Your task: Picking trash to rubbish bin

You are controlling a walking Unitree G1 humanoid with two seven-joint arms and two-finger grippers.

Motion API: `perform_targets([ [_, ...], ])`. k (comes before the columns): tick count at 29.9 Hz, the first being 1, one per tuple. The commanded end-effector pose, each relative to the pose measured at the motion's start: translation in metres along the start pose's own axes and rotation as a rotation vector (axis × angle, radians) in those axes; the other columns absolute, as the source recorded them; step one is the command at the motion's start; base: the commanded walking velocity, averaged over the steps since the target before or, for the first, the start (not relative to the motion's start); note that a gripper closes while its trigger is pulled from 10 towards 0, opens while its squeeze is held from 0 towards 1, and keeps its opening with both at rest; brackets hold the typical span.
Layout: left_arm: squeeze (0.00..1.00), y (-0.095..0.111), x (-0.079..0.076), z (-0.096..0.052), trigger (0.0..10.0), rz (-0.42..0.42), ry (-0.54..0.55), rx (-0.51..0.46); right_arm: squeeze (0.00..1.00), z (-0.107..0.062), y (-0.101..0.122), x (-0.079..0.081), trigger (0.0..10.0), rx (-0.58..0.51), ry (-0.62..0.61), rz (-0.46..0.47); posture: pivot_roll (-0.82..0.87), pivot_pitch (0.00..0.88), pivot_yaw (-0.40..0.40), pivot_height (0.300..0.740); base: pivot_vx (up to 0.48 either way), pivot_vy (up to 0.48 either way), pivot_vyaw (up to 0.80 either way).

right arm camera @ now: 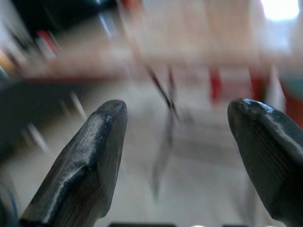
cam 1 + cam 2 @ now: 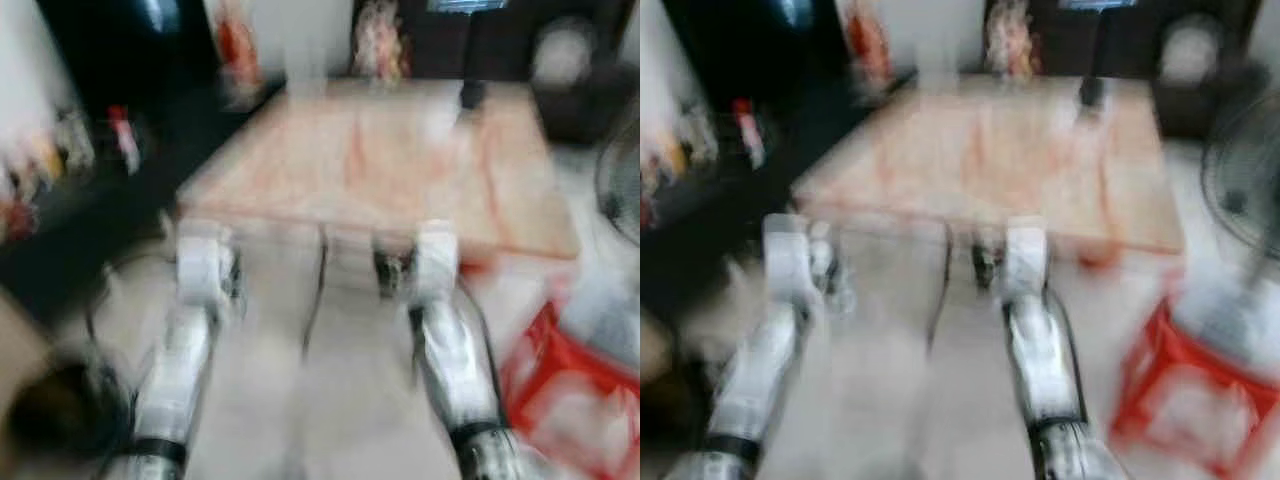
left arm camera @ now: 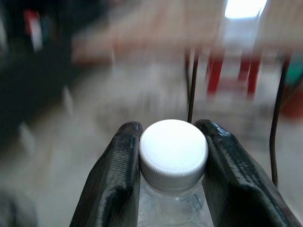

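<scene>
In the left wrist view my left gripper point(image 3: 173, 142) is shut on a clear plastic bottle with a white screw cap point(image 3: 173, 151); both black fingers press against the cap and neck. In the right wrist view my right gripper point(image 1: 177, 127) is open, with nothing between its two black fingers point(image 1: 102, 142). In the blurred eye views both silver arms reach forward, the left arm point(image 2: 195, 300) and the right arm point(image 2: 440, 320), toward the near edge of a light table point(image 2: 400, 160).
A red plastic stool or crate point(image 2: 560, 390) stands on the floor at the right. A fan point(image 2: 1245, 190) is at the far right. Dark furniture with small items point(image 2: 90, 170) lines the left side. A small dark object point(image 2: 472, 95) sits on the table's far part.
</scene>
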State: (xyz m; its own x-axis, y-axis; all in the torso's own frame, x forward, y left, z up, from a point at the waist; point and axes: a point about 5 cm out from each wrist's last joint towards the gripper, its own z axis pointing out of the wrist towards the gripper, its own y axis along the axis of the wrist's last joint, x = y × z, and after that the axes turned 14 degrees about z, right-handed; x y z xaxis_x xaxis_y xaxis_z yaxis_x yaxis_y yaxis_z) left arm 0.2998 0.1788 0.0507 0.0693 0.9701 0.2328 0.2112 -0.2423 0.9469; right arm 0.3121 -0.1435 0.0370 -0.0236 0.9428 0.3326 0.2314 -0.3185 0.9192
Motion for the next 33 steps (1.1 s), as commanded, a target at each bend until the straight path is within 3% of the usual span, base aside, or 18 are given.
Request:
perform_targets([
  [1, 0.00, -0.007, 0.011, 0.002, 10.0, 0.006, 0.035, 0.028, 0.00, 0.000, -0.004, -0.011, 10.0, 0.037, -0.046, 0.016, 0.04, 0.001, 0.048, 0.740, 0.000, 0.000, 0.00],
  [2, 0.00, -0.025, 0.013, -0.002, 10.0, 0.028, 0.033, 0.099, 0.00, -0.006, -0.016, -0.021, 10.0, 0.097, -0.083, 0.010, 0.04, 0.003, 0.047, 0.740, 0.000, 0.000, 0.00],
  [5, 0.00, -0.026, 0.013, -0.002, 10.0, 0.028, 0.031, 0.100, 0.00, -0.006, -0.016, -0.021, 10.0, 0.099, -0.084, 0.009, 0.04, 0.003, 0.047, 0.740, 0.000, 0.000, 0.00],
  [8, 0.00, -0.087, 0.020, -0.032, 10.0, 0.017, 0.051, 0.338, 0.00, -0.039, -0.063, -0.052, 10.0, 0.322, -0.194, 0.000, 0.05, 0.013, 0.038, 0.740, 0.000, 0.000, 0.00],
  [14, 0.00, -0.125, 0.021, -0.058, 10.0, -0.002, 0.071, 0.516, 0.00, -0.067, -0.098, -0.060, 10.0, 0.480, -0.251, 0.005, 0.06, 0.014, 0.036, 0.740, 0.000, 0.000, 0.59],
  [20, 0.00, -0.141, 0.018, -0.073, 10.0, -0.012, 0.087, 0.591, 0.00, -0.087, -0.121, -0.060, 10.0, 0.595, -0.274, -0.004, 0.06, 0.016, 0.041, 0.740, 0.000, 0.000, 0.69],
  [33, 0.00, -0.156, 0.017, -0.091, 10.0, 0.038, 0.065, 0.634, 0.00, -0.099, -0.131, -0.060, 10.0, 0.640, -0.271, -0.025, 0.05, 0.078, 0.071, 0.740, 0.000, 0.000, 0.66],
])
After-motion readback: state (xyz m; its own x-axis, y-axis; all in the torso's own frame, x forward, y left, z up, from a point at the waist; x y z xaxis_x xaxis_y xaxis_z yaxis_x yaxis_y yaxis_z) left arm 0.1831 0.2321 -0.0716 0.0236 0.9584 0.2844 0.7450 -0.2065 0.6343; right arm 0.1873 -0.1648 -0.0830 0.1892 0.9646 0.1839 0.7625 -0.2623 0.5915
